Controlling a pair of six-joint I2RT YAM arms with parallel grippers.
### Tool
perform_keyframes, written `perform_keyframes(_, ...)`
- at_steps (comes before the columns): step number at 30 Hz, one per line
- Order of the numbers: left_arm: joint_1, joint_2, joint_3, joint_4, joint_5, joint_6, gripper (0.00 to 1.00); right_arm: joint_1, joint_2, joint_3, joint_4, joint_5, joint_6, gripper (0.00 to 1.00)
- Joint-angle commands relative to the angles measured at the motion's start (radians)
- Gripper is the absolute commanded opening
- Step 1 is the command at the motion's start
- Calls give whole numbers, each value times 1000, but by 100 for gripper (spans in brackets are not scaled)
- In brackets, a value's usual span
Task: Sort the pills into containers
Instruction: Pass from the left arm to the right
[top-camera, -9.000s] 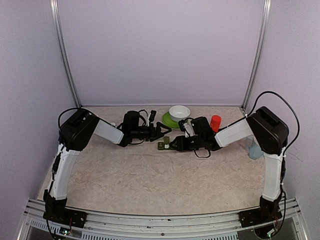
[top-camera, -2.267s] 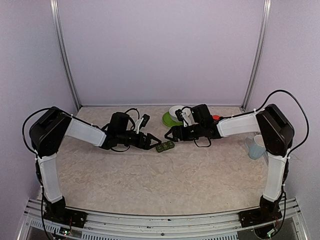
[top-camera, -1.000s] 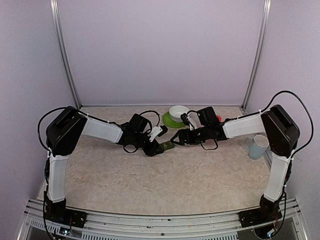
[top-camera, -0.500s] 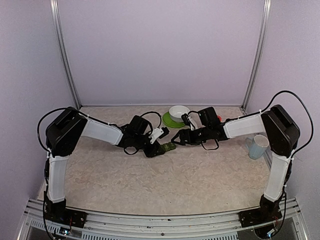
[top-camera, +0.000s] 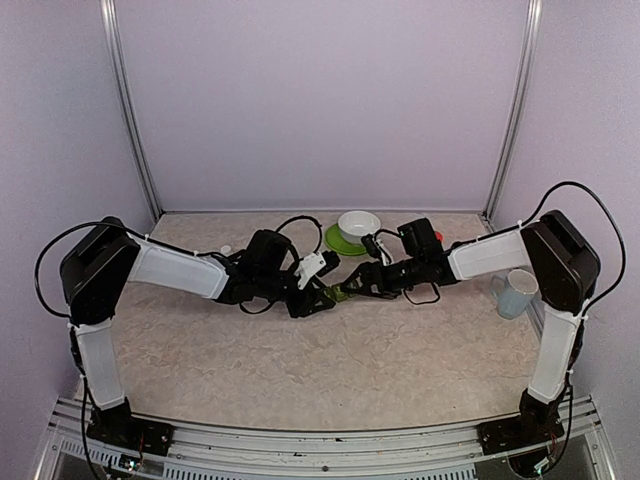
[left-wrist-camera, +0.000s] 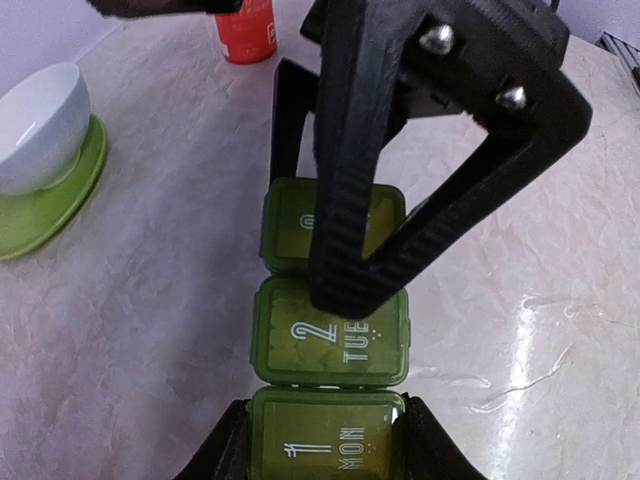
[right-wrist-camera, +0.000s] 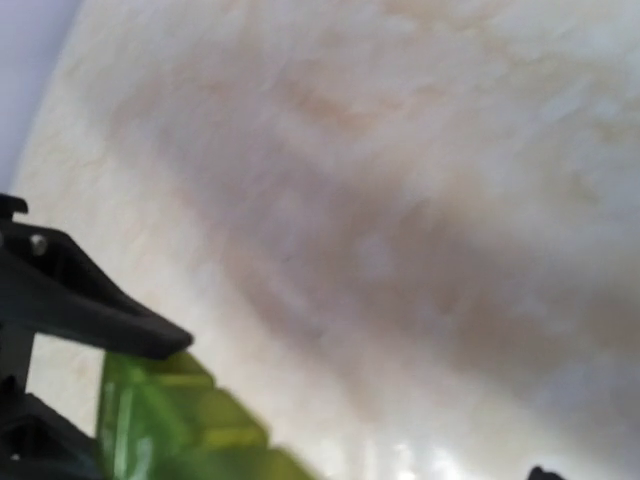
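The containers (left-wrist-camera: 330, 340), a dark green strip of three lidded compartments, are held up off the table; the two nearest lids read "1 MON" and "2 TUE". My left gripper (left-wrist-camera: 328, 450) is shut on the "1 MON" end, one finger on each side. My right gripper (top-camera: 352, 288) is open over the far end of the strip. One black fingertip (left-wrist-camera: 350, 285) of it rests where the second and third lids meet. In the right wrist view the containers (right-wrist-camera: 170, 430) are a green blur at the lower left. No pills show in any view.
A white bowl (top-camera: 358, 224) sits on a green plate (top-camera: 336, 243) just behind the grippers. A red bottle (left-wrist-camera: 247, 30) stands beyond the strip. A pale blue mug (top-camera: 512, 292) is at the right edge, and a tiny white bottle (top-camera: 226, 250) is behind my left forearm.
My left gripper has closed on the end of the strip and its shoulder has swung left. My right gripper has risen and opened over the strip's far end.
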Motion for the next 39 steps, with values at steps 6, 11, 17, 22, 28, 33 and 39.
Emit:
perform_keyframes(6, -34, -72, -19, 49, -10, 21, 31, -10, -54, -58, 121, -221, 117, 85)
perform_keyframes(11, -35, -72, -16, 45, -17, 25, 31, -10, -65, -63, 109, -252, 120, 77)
perform_keyframes(17, -42, -81, -23, 49, -17, 38, 31, -10, -41, -64, 125, -288, 143, 73)
perform_keyframes(22, -52, -101, -43, 68, -19, 53, 31, -12, -19, -53, 139, -310, 164, 69)
perform_keyframes(28, -61, -121, -63, 85, -29, 63, 31, -13, 6, -24, 110, -316, 163, 63)
perform_keyframes(33, -62, -130, -73, 93, -36, 70, 31, -16, 27, -41, 183, -362, 222, 55)
perform_keyframes(39, -67, -131, -74, 92, -55, 76, 31, -25, 34, -77, 289, -400, 317, 50)
